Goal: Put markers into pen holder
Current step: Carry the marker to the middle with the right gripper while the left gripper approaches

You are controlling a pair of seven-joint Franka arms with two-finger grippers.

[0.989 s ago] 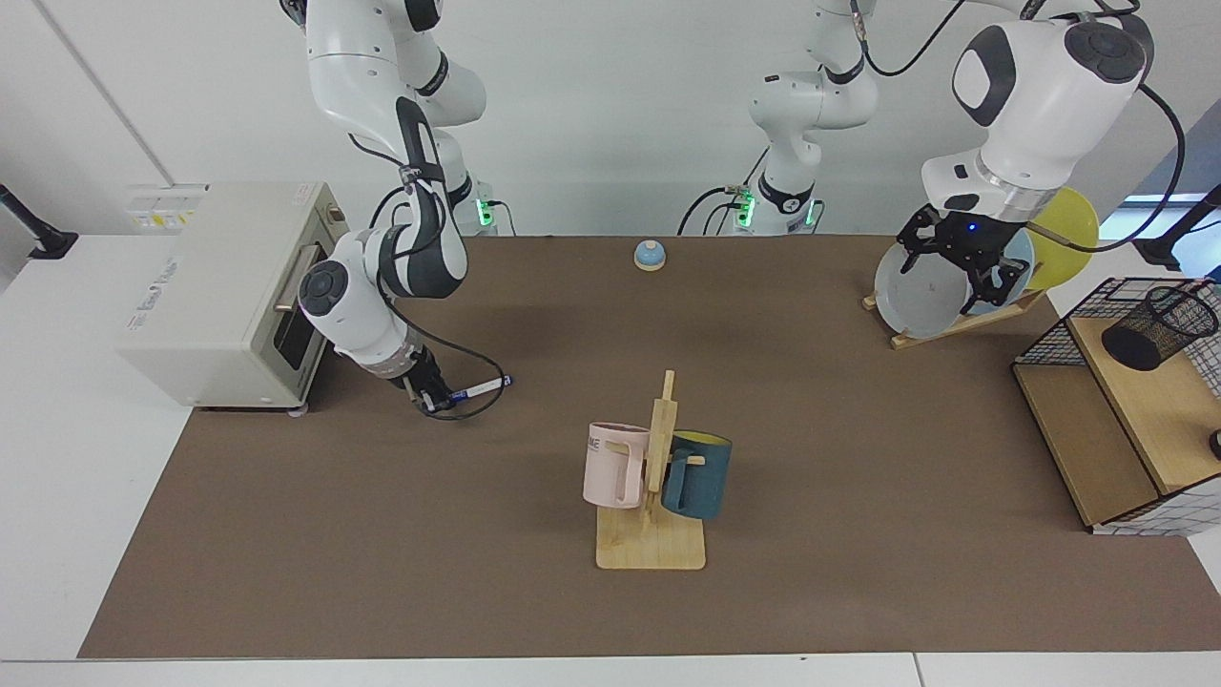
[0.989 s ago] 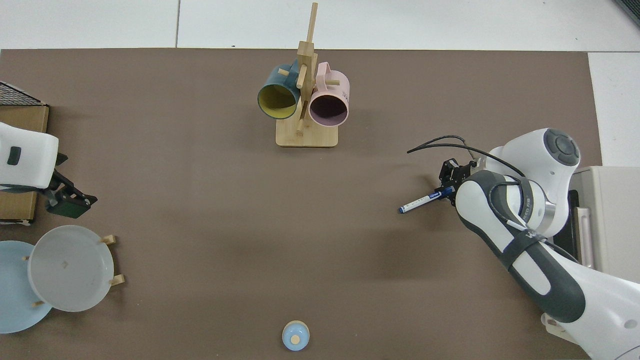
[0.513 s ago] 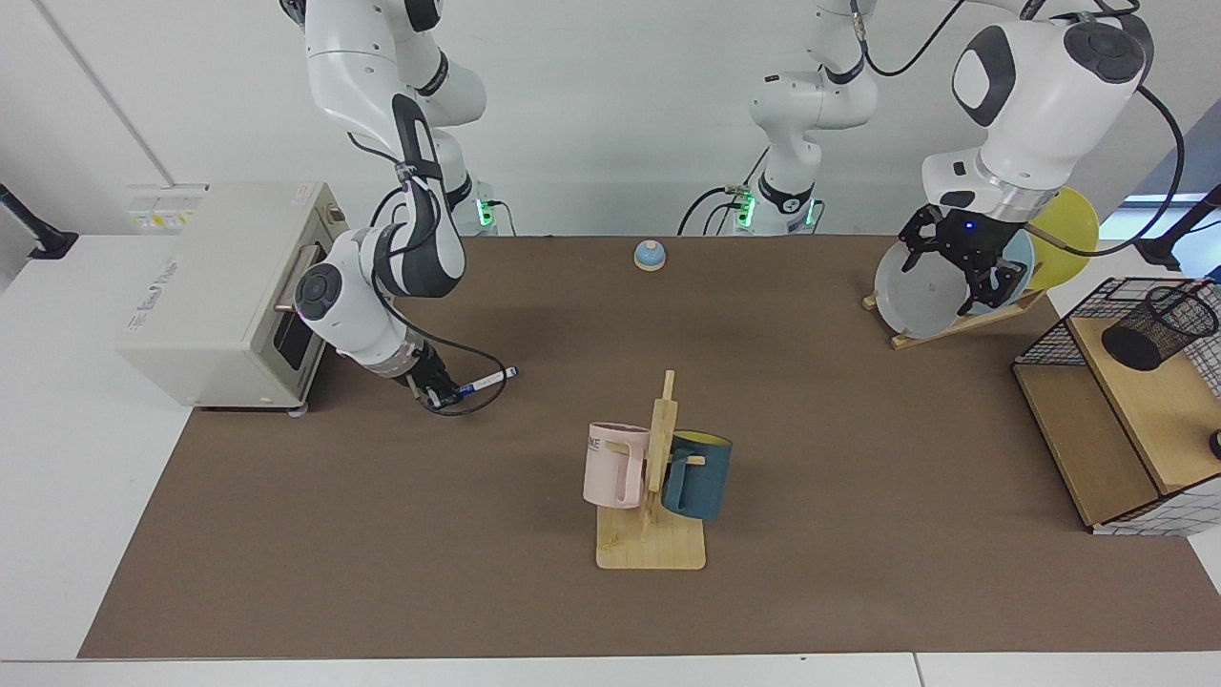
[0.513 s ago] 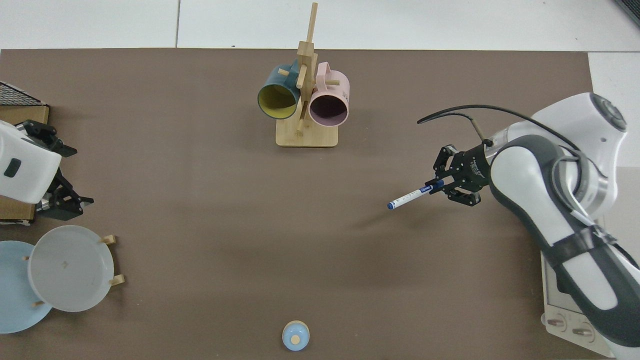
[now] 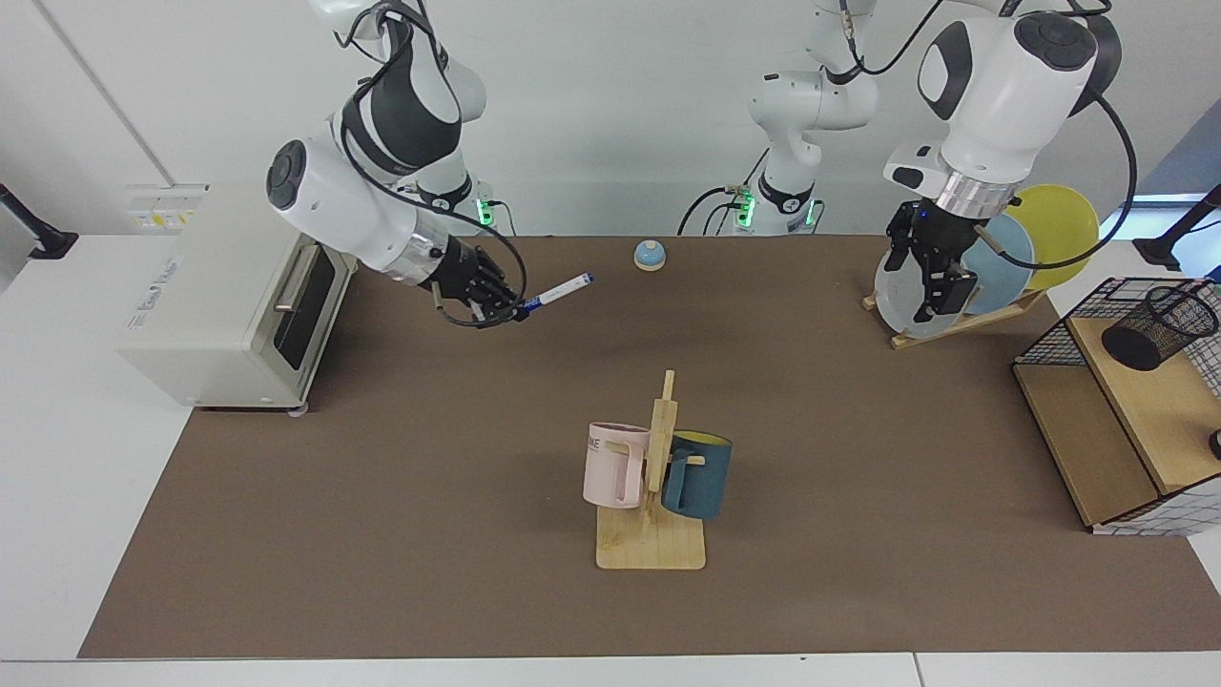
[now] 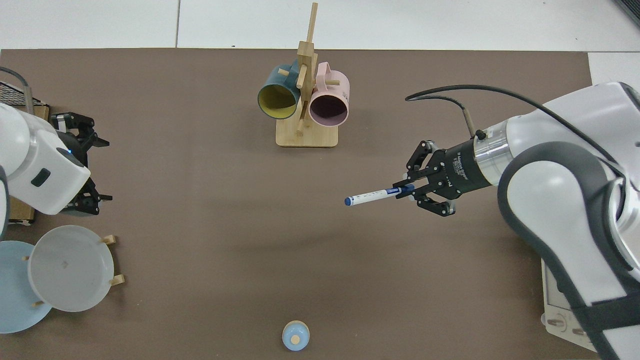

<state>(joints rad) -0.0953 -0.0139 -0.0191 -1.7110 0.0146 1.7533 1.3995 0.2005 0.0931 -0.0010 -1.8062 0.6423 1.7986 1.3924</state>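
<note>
The marker [image 5: 563, 289], white with a blue cap, hangs in the air above the mat. My right gripper [image 5: 515, 307] is shut on its capped end, and the free end points toward the table's middle. From above, the marker [image 6: 375, 194] juts out of the right gripper [image 6: 407, 190] toward the mug rack side. The pen holder [image 5: 1159, 327], a black mesh cup, lies tilted on the upper wooden shelf at the far side; the top view does not show it. My left gripper [image 5: 940, 286] hovers open in front of the plates, also seen as the left gripper [image 6: 102, 170] from above.
A wooden mug rack [image 5: 653, 477] with a pink and a blue mug stands mid-table. A toaster oven [image 5: 229, 296] sits beside the right arm. A plate rack [image 5: 954, 324] and a wire basket with wooden shelves [image 5: 1116, 420] flank the left arm. A small blue bell [image 5: 650, 255] rests near the arm bases.
My right gripper has lifted the marker off the mat and carried it toward the table's middle. My left gripper has turned and shifted slightly by the plates.
</note>
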